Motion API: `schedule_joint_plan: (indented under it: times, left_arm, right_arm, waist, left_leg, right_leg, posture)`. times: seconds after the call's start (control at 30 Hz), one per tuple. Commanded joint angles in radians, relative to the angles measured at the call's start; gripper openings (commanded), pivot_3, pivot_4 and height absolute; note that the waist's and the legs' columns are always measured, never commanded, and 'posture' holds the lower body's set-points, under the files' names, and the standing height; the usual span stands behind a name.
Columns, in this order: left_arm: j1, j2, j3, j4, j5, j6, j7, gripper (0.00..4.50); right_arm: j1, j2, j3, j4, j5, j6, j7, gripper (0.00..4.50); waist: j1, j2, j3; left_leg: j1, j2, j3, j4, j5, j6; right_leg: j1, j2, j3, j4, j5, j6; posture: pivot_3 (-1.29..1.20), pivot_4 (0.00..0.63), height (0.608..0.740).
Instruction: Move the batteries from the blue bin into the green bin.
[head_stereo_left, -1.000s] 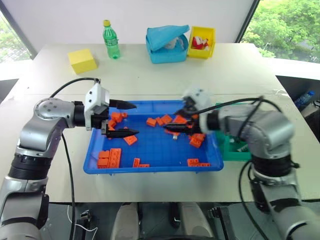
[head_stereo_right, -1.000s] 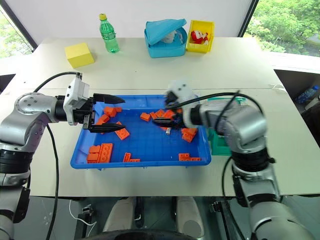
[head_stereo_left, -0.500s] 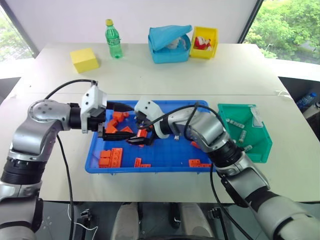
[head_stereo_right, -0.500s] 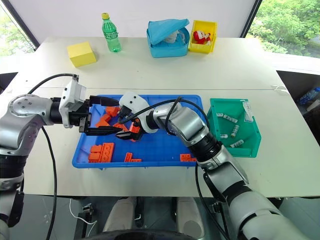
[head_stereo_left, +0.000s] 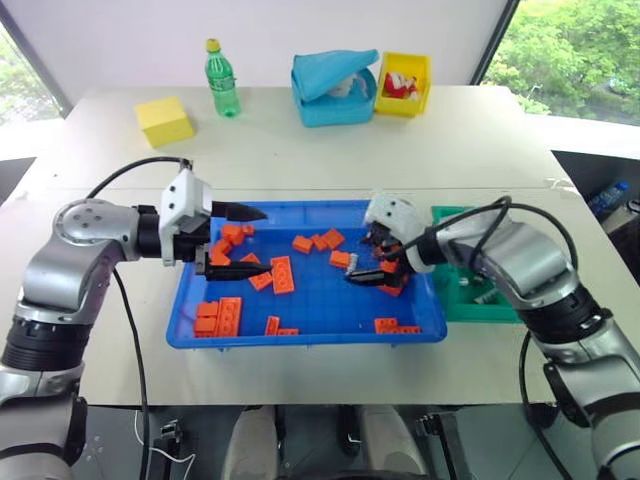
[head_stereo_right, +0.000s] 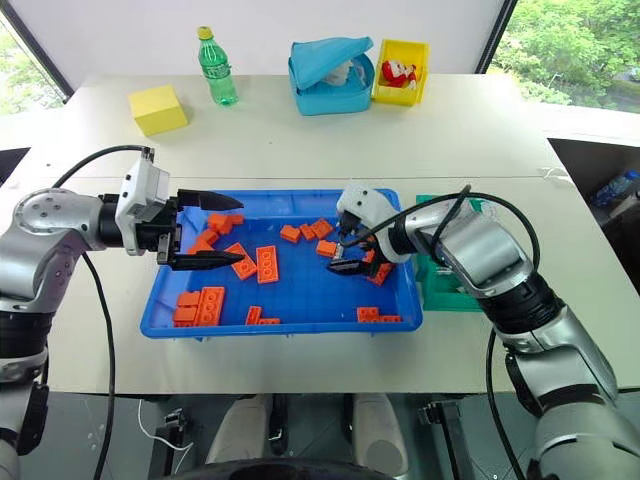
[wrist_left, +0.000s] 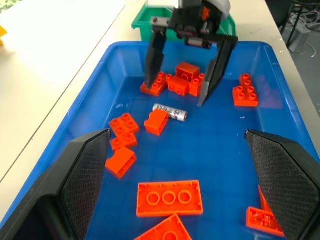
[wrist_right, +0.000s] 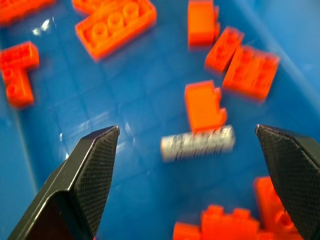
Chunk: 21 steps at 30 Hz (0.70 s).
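Head view: right gripper is hovering spread over the blue bin; green bin is sitting just beside.
Left wrist view: left gripper is holding spread, empty.
Right wrist view: battery is lying between the fingers, touching an orange brick.

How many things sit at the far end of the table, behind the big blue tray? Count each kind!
Yellow block: 1
Green bottle: 1
Light-blue box: 1
Yellow bin: 1
Total: 4
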Motion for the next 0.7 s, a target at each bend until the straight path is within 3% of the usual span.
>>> schedule_joint_plan:
  times: [0.03, 0.3, 0.47, 0.63, 0.7]
  left_arm:
    - [-0.028, 0.003, 0.007, -0.017, -0.006, -0.008, 0.001, 4.50]
    - [-0.033, 0.023, 0.021, -0.015, -0.005, -0.008, -0.013, 4.50]
    - [-0.026, 0.032, 0.025, -0.022, -0.007, -0.008, -0.012, 4.50]
    - [-0.021, 0.032, 0.025, -0.027, -0.007, -0.007, -0.007, 4.50]
    - [-0.021, 0.029, 0.023, -0.026, -0.007, -0.006, -0.004, 4.50]
  right_arm:
    - [-0.001, 0.003, 0.029, 0.034, -0.072, -0.129, -0.002, 4.48]
    - [0.046, 0.010, 0.086, 0.211, -0.190, -0.337, 0.052, 4.48]
    - [0.062, 0.035, 0.068, 0.237, -0.187, -0.349, 0.091, 4.48]
    - [0.066, 0.043, 0.034, 0.185, -0.171, -0.306, 0.103, 2.20]
    - [0.066, 0.018, 0.006, 0.126, -0.156, -0.274, 0.113, 2.21]
  waist:
    - [0.003, 0.000, 0.000]
    - [0.010, 0.000, 0.000]
    - [0.010, -0.001, 0.000]
    - [0.010, -0.001, 0.000]
    - [0.010, -0.001, 0.000]
  left_leg:
    - [0.000, 0.000, 0.000, 0.000, 0.000, 0.000]
    - [-0.001, 0.000, 0.001, 0.001, 0.000, 0.000]
    - [0.000, 0.000, 0.000, 0.001, 0.000, 0.000]
    - [0.000, 0.000, 0.000, 0.001, 0.000, 0.000]
    - [0.000, 0.000, 0.000, 0.001, 0.000, 0.000]
  right_leg:
    - [0.000, 0.000, 0.000, 0.000, 0.000, 0.000]
    - [0.000, -0.001, 0.000, -0.001, 0.000, 0.000]
    - [0.002, -0.001, 0.000, -0.001, 0.000, 0.000]
    - [0.002, -0.001, 0.000, -0.001, 0.000, 0.000]
    - [0.001, -0.001, -0.001, -0.001, 0.000, 0.000]
  posture:
    - [0.00, 0.150, 0.736]
    - [0.00, 0.150, 0.736]
    - [0.00, 0.150, 0.736]
    - [0.00, 0.150, 0.736]
    - [0.00, 0.150, 0.736]
